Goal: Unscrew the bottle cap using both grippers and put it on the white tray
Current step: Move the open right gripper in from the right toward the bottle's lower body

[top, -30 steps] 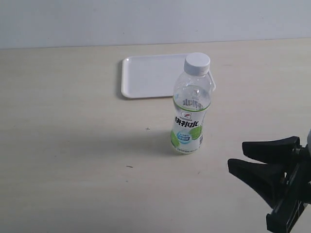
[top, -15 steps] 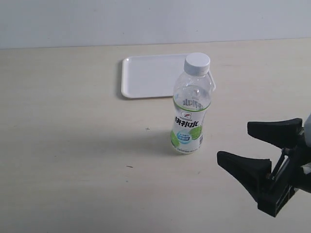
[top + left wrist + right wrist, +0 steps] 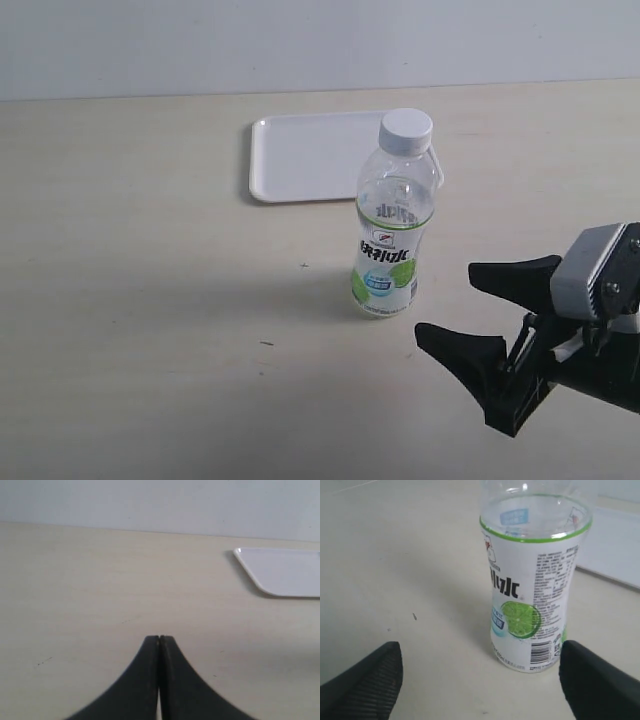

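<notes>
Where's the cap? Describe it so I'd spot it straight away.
On the pale table, find the flat white tray near its far edge. Before it stands a clear bottle with a green label. The bottle cap is the small white round piece on top, unlike the flat rectangular tray.

Print on the clear plastic drink bottle (image 3: 393, 230) standing before my arms

Its green-and-white label (image 3: 530, 595) carries a row of large dark Chinese characters (image 3: 386, 255), too blurred for me to read with certainty. A blue patch (image 3: 378, 281) below them holds white writing too small to make out. My right wrist camera shows a block of fine black print (image 3: 552, 585), also too small to read, a barcode (image 3: 539, 653) at the label's lower edge and a small red emblem (image 3: 490, 550) near its top.
</notes>
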Action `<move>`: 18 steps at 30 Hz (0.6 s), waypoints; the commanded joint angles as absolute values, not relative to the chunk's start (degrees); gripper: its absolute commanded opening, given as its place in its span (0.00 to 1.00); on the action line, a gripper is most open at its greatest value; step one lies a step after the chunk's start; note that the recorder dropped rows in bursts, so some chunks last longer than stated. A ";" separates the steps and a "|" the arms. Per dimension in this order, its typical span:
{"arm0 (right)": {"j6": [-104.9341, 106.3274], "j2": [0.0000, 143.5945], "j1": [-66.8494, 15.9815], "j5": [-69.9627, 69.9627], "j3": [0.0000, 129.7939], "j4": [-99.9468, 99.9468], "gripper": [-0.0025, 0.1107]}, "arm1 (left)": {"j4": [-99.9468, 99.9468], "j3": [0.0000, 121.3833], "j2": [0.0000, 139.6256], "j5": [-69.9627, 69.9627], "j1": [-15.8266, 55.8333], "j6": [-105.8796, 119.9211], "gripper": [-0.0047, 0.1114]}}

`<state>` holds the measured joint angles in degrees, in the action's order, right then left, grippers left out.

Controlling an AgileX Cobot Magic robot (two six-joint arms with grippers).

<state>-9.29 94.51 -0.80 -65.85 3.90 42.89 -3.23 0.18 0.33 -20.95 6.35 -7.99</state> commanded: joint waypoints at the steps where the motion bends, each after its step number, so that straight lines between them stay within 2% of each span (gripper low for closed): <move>1: -6.94 98.05 -1.04 -68.24 5.23 42.66 0.74 | -2.80 0.00 0.00 -20.31 6.80 -7.61 0.04; 7: -6.73 101.31 -1.04 -68.51 8.95 42.31 0.79 | -2.80 0.00 0.00 -20.31 6.80 -7.61 0.04; 18: -6.73 102.10 -1.04 -69.35 13.54 42.58 0.80 | -2.80 0.00 0.00 -20.31 6.80 -7.61 0.04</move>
<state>-7.08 101.90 -0.80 -68.45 12.12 42.18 -3.23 0.18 0.33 -20.95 6.35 -7.99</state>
